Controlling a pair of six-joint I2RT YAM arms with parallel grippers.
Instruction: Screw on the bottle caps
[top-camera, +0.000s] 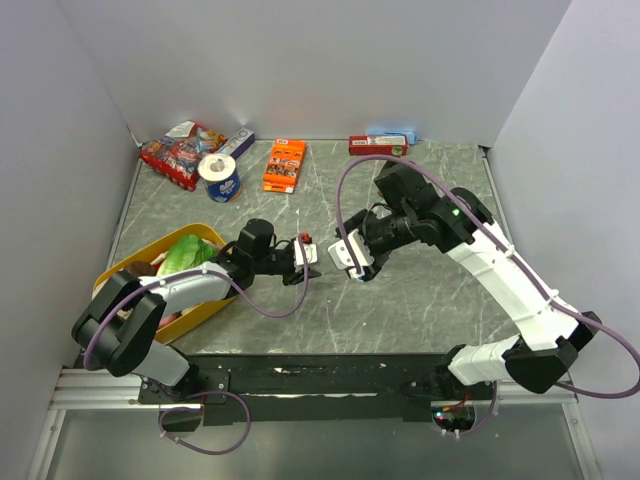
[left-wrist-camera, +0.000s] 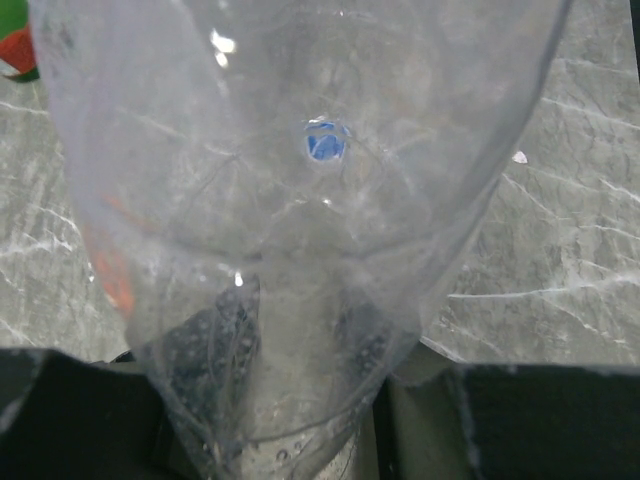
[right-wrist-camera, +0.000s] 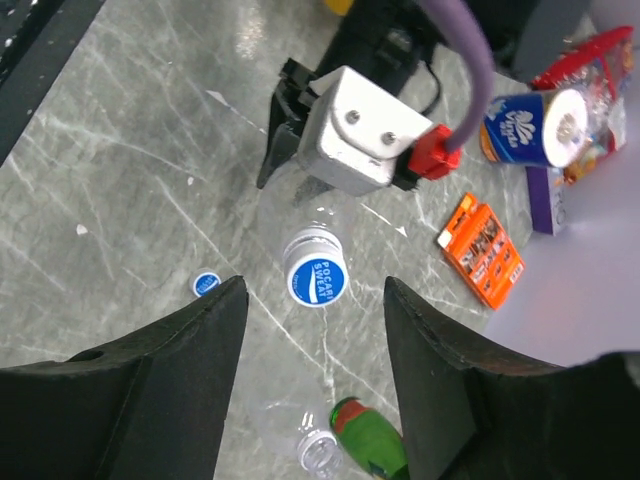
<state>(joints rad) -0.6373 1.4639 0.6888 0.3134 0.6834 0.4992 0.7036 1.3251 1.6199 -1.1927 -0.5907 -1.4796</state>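
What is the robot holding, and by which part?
The left gripper clamps a clear bottle by its body, behind the blue cap. The right gripper is open, holding nothing.

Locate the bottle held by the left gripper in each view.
Top external: centre, at the left gripper tips; barely visible.
Left wrist: the bottle fills the frame.
Right wrist: centre, blue cap toward the camera.
Shared landmark: the orange box, in top and right wrist views.

Centre cluster
A bottle (left-wrist-camera: 300, 250) sits in the left tool (top-camera: 312, 264), a loose cap (right-wrist-camera: 207, 284) on the desk (right-wrist-camera: 120, 200) beside it, a second bottle (right-wrist-camera: 312, 448) nearby.
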